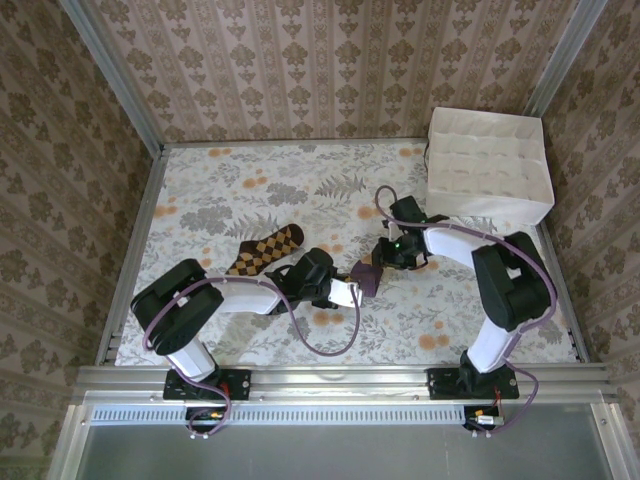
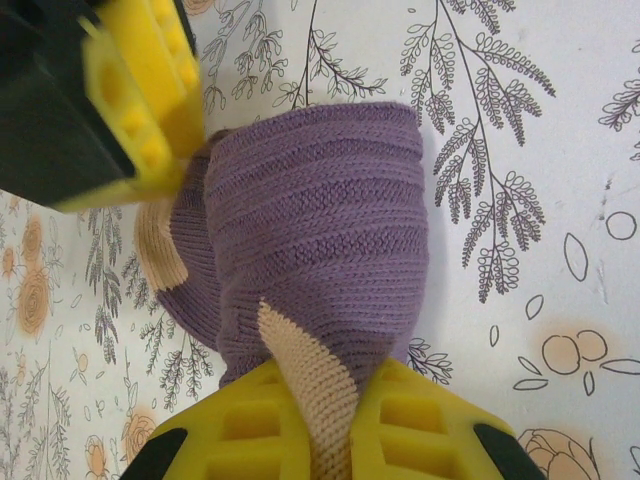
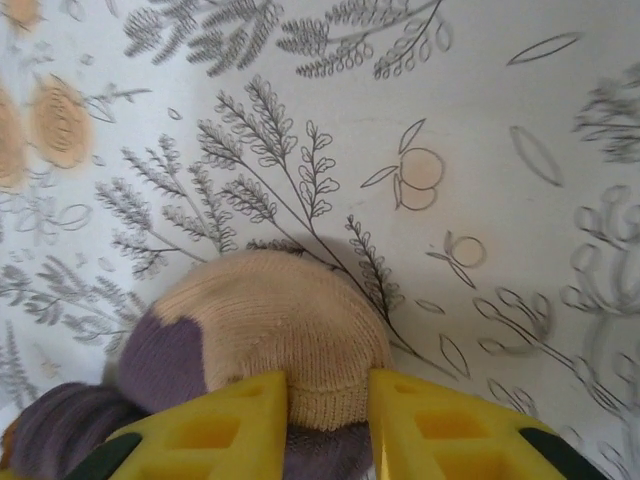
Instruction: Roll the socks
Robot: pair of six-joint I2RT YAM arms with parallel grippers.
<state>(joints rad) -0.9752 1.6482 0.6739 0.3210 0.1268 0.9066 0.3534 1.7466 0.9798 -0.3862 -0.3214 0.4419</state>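
The purple sock (image 1: 366,277) lies bunched on the flowered table between my two grippers. In the left wrist view its ribbed purple body (image 2: 320,210) rises from my left gripper (image 2: 322,425), which is shut on a tan strip of it. My right gripper (image 3: 328,415) is closing on the sock's rounded tan toe (image 3: 270,320), a finger at each side. One yellow fingertip (image 2: 140,90) of the right gripper shows at the sock's far end. The brown sock (image 1: 265,250) with orange-yellow checks lies flat to the left, behind the left arm. From above, the left gripper (image 1: 345,292) and right gripper (image 1: 383,258) face each other.
A white fabric box (image 1: 488,165) with divided compartments stands at the back right, close behind the right arm. Metal rails edge the table (image 1: 250,190) on all sides. Open tabletop lies at the back left and front right.
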